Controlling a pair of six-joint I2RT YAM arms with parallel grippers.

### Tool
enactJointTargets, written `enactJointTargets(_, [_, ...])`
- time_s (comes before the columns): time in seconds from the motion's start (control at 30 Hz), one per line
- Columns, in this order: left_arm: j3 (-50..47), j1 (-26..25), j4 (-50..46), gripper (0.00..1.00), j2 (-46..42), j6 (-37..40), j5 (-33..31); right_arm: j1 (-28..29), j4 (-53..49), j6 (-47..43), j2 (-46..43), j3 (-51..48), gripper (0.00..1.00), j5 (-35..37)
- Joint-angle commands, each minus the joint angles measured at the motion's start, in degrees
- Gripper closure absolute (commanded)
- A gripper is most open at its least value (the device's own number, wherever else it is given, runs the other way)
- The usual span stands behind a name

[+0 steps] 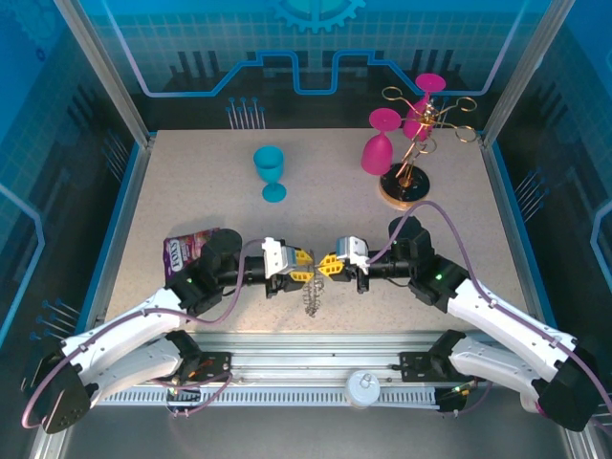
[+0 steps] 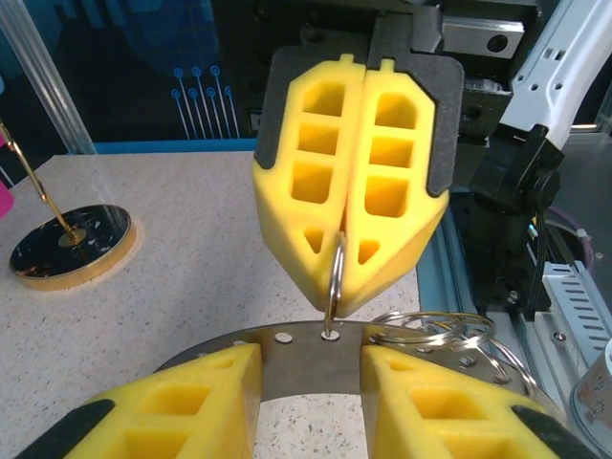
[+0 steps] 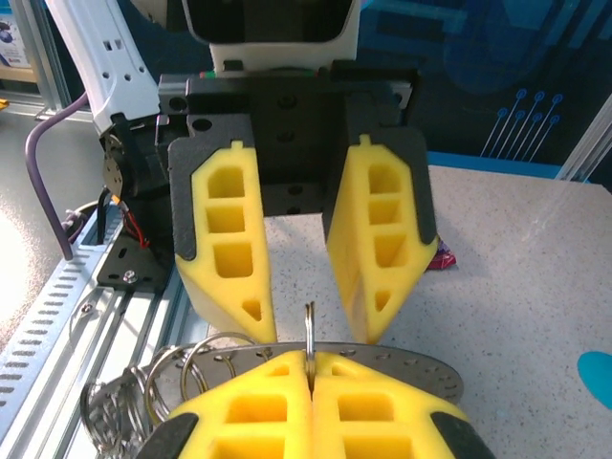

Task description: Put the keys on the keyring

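Packet (image 1: 186, 251), purple, lies at the near left of the table (image 1: 191, 191). To its right, the left gripper (image 1: 307, 267) has its 2 fingers spread, straddling the flat grey keyring (image 2: 298, 359); whether they touch it is hard to tell. The keyring hangs between both grippers over the near part of the table, spare loops dangling. The right gripper (image 1: 326, 267) is pinched tight on 1 wire loop (image 2: 337, 277) threaded through a hole in the ring's rim.
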Motion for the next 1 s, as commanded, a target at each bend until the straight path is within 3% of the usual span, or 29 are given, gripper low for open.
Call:
enactJointTargets(0.0, [-0.72, -0.40, 3.41, 0.68, 0.69, -1.77, 3.62, 0.46, 5.34, 2.23, 0.78, -0.25, 1.00, -1.91])
enactJointTargets(0.47, [-0.98, -0.44, 5.23, 0.74, 0.60, -1.98, 4.23, 2.58, 3.95, 1.23, 2.97, -0.25, 1.00, -1.14])
enactJointTargets(0.73, [-0.77, -0.37, -0.82, 0.75, -1.59, 2.03, -0.15, 2.51, -0.27, -2.25, -0.70, -0.83, 1.00, 4.17])
enactJointTargets(0.97, [-0.41, -0.34, -3.93, 0.76, -3.11, 4.24, -1.80, 2.36, -2.41, -3.06, -1.00, -0.48, 1.00, 4.00])
